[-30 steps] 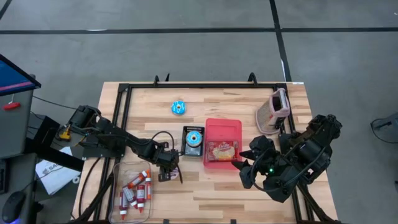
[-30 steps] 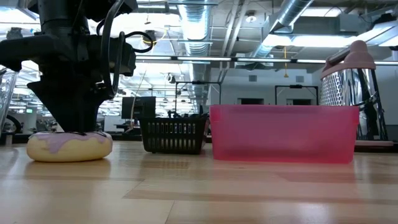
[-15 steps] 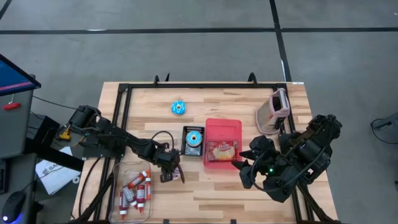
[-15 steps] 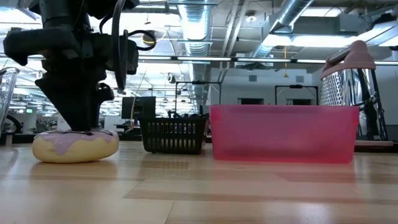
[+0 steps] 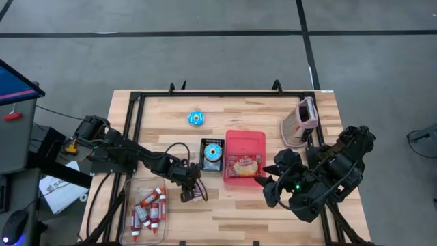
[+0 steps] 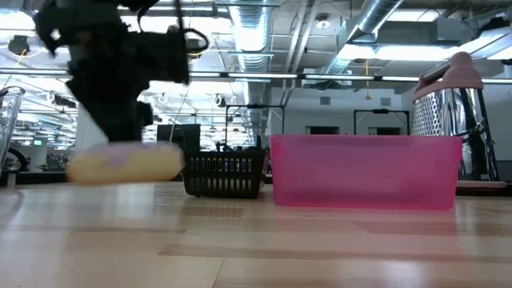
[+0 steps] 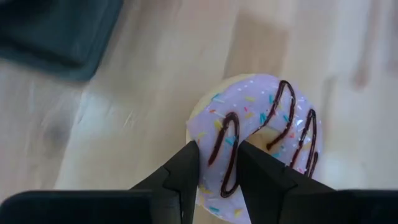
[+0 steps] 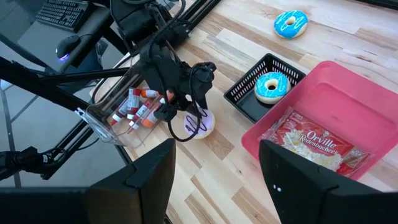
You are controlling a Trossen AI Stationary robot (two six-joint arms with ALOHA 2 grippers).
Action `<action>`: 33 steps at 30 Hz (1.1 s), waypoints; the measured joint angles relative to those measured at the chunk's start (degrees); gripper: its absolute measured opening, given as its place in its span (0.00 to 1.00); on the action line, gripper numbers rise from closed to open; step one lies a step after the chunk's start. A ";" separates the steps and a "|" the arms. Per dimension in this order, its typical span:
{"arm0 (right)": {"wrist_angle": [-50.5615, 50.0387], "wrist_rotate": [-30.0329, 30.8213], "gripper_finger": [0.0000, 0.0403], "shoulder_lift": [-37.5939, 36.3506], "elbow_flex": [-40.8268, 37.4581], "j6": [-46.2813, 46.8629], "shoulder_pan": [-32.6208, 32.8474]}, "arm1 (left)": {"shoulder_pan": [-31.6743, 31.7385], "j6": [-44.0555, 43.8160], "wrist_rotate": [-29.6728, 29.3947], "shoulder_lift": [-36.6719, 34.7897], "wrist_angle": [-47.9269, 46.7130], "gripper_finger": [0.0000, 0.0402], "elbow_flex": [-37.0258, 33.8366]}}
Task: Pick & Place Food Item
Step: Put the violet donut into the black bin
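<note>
The left tool (image 7: 214, 165) has its two dark fingers pinched across one side of the ring of a lilac-iced doughnut with dark chocolate squiggles and coloured sprinkles (image 7: 258, 140), one finger through the hole, the other outside. The doughnut sits near the middle of the wooden counter (image 5: 273, 212), just near-left of the black mesh basket (image 5: 203, 162) holding a blue-iced doughnut (image 5: 213, 151); in the low view it looks just clear of the counter, blurred. It reads as light and probably somewhat soft, with a smooth iced top that could slip, so this hold across the ring's wall seems the sound one: the hole stops it sliding out. Held on one side only, it may hang tilted or swing, so a gentle carry would suit. The right tool (image 8: 214, 165) waits high at the right side of the counter, fingers about half open and empty, looking toward the pink plastic bin (image 5: 255, 140) with its popcorn packet (image 5: 244, 165)
</note>
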 joint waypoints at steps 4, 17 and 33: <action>-0.05 0.00 0.55 -0.02 0.00 0.00 0.00 | 0.83 -1.20 -0.73 -2.23 2.40 0.25 0.00; -0.28 0.33 0.55 -0.04 0.00 -0.07 -0.33 | 10.31 3.02 -8.18 -12.74 2.76 0.25 0.04; -0.99 0.28 0.55 -1.45 0.02 -0.66 -1.62 | 20.43 13.66 -4.58 -6.78 5.00 0.25 0.98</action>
